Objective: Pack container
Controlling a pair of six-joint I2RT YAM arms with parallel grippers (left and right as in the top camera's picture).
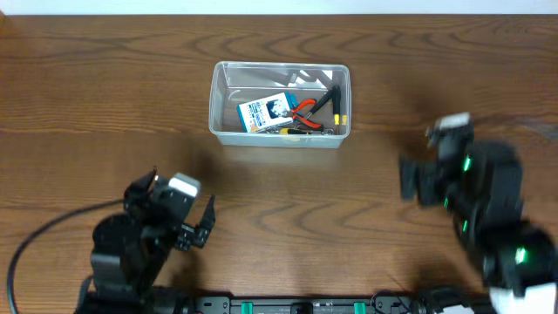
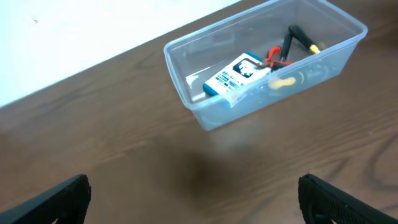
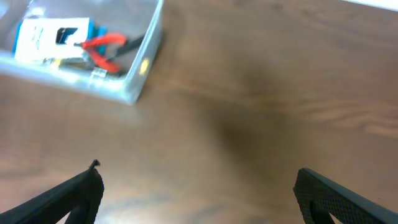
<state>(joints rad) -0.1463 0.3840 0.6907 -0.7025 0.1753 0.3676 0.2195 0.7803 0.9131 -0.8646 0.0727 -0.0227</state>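
Noting position: the clear, see-through plastic rectangular tub with rounded corners and a rim (image 1: 214, 109) stands upright at the far middle of the brown wood-grain table (image 1: 105, 105), well apart from both arms.

Contents, lying toward its right half:
- small blue-and-white card box (image 1: 264, 112)
- red-handled pliers (image 1: 305, 111)
- black-handled tool with a yellow tip (image 1: 330, 98)

Left gripper (image 2: 193, 180): jaws spread wide, nothing between them. Right gripper (image 3: 198, 171): the same, and blurred in the overhead view.

Handling, as a judgement:
- The tub looks thin-walled and light.
- Its walls probably flex under a pinch, and the smooth plastic may slip.
- The off-centre load could tip it.
- The stiffer rim seems the safest hold, ideally at both short ends.
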